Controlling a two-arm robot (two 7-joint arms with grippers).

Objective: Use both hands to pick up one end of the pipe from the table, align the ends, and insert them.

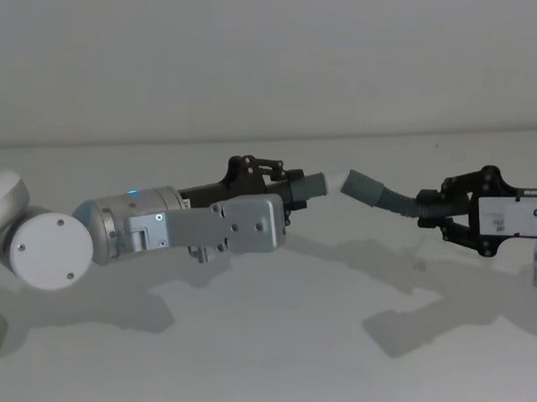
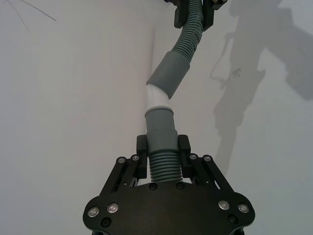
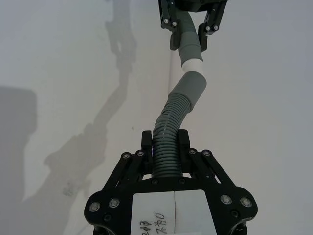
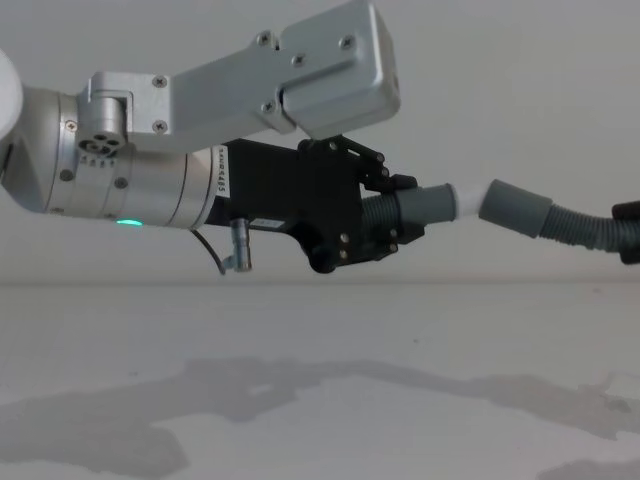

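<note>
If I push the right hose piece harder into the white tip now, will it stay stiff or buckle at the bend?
The right hose piece is ribbed and already curved beyond the right tool, so it will probably flex, not push straight. Its wide cuff meets the white tip at an angle and may skid off. The left tool grips near the left piece's collar, so that side is likely firmer.

Right claw (image 1: 431, 212) — white label (image 1: 513, 217) bears two rows of handwritten characters.

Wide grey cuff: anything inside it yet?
The white tip of the left hose piece meets the mouth of the wide cuff on the right piece; how far it reaches inside is hidden by the cuff wall.
</note>
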